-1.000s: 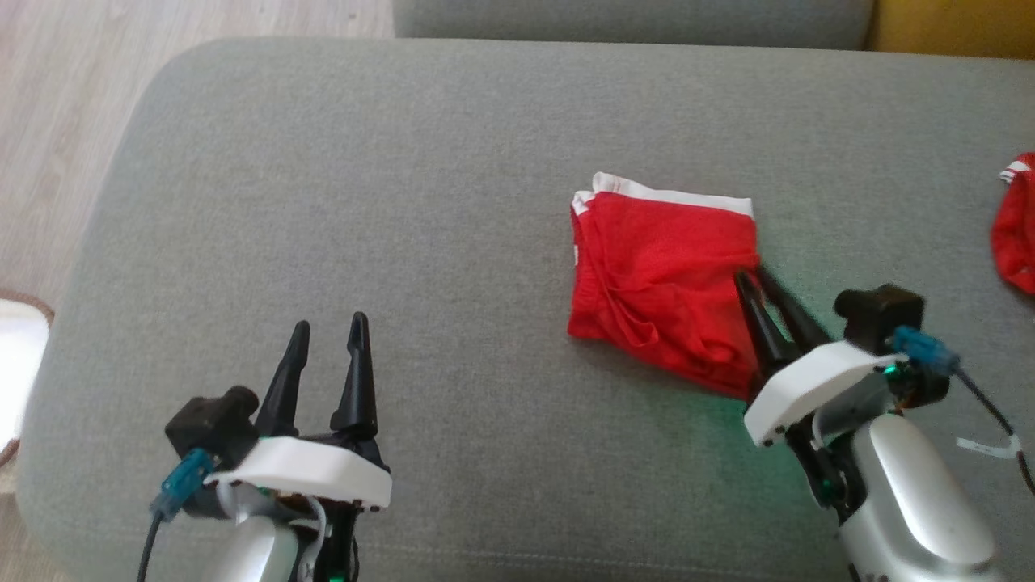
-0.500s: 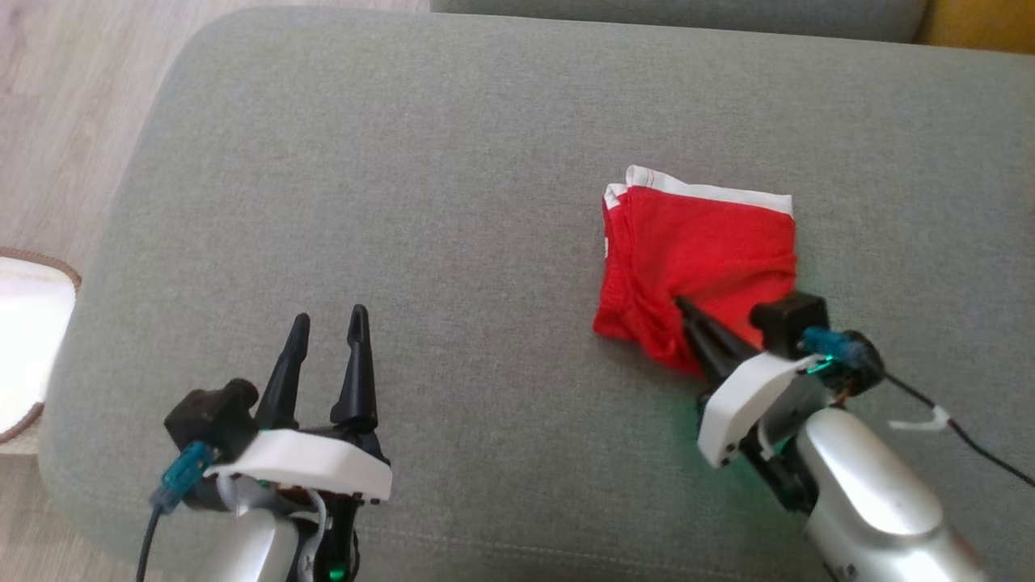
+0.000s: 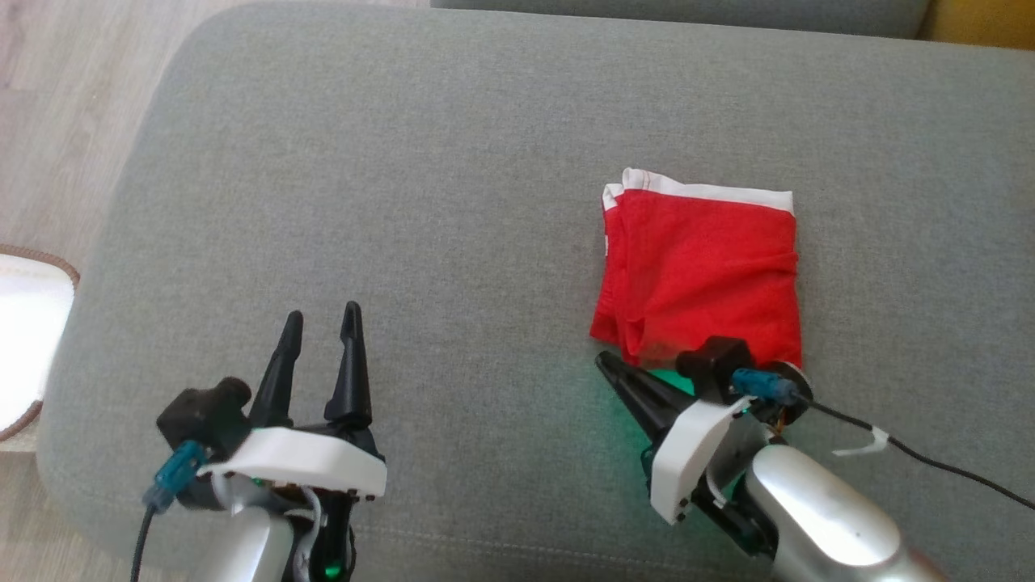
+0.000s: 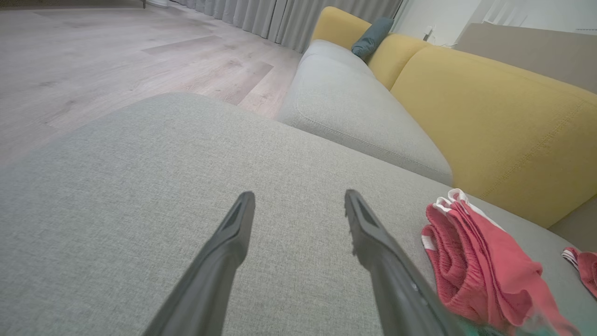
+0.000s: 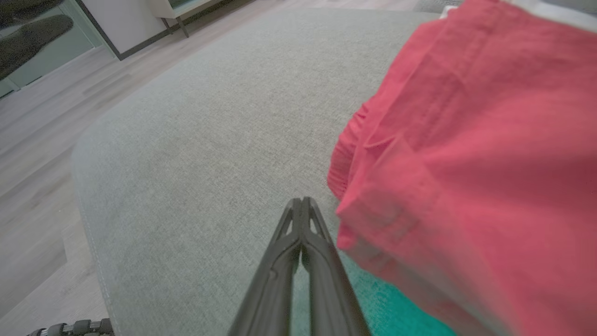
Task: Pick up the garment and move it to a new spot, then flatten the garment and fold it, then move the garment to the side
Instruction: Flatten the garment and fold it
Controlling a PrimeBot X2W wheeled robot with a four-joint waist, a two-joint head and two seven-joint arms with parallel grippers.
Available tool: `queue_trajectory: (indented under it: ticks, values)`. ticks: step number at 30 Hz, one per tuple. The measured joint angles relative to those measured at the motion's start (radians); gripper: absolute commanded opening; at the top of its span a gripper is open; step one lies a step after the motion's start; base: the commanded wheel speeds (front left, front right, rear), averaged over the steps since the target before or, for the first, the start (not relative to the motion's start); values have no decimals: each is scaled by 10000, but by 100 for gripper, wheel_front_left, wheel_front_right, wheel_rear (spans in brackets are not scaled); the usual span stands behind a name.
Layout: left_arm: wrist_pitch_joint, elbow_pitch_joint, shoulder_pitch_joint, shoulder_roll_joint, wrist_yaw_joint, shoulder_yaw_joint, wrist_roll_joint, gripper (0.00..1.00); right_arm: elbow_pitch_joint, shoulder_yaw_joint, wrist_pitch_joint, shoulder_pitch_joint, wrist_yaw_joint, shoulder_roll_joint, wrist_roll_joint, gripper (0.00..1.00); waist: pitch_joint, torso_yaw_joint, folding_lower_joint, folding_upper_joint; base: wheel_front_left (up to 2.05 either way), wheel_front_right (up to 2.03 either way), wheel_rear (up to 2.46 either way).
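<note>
Red shorts (image 3: 699,267) folded approx. square, white waistband (image 3: 728,194) at far edge. Near edge hidden behind wrist cam (image 3: 716,360). Right gripper (image 3: 602,360) clenched, empty; left gripper (image 3: 320,319) released.

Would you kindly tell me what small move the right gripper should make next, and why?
Probably open the right gripper and edge it toward the folded red shorts lying on the cushion: it is shut on nothing, its tip just beside their near corner.

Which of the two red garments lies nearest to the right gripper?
The folded garment, lying just beside the right gripper; the other garment lies beyond it, farther off.
</note>
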Motion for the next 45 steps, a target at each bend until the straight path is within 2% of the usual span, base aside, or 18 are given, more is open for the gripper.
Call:
queue_trajectory:
  ticks: [5,13,18,24,33,38,45]
  values:
    - [0,0,1,-10,-6,65,10,100,-301,19,-360,7,0,-27,134,0,-16,-96,0,0,0,0,0]
    - [0,2,4,-19,-8,96,12,100,-1404,-1814,-984,-5,0,-128,-71,0,-162,-255,0,0,0,0,0]
    - [0,2,4,-27,-17,96,12,100,-1110,-2560,-627,53,0,-167,-451,0,-146,-233,0,0,0,0,0]
    - [0,29,2,-67,-88,90,13,100,-90,-1916,-337,134,0,-86,-564,0,-107,-100,0,0,0,0,0]
    - [0,92,5,-82,-96,104,17,100,865,-449,-368,229,0,236,-21,0,-205,-55,0,0,0,0,0]
    - [0,132,14,-86,-96,113,88,100,1352,-107,-729,190,0,240,146,0,-336,-113,0,0,0,0,0]
    - [0,171,54,-71,-94,138,86,100,1124,-117,-1423,-35,0,242,199,0,-620,-244,0,0,0,0,0]
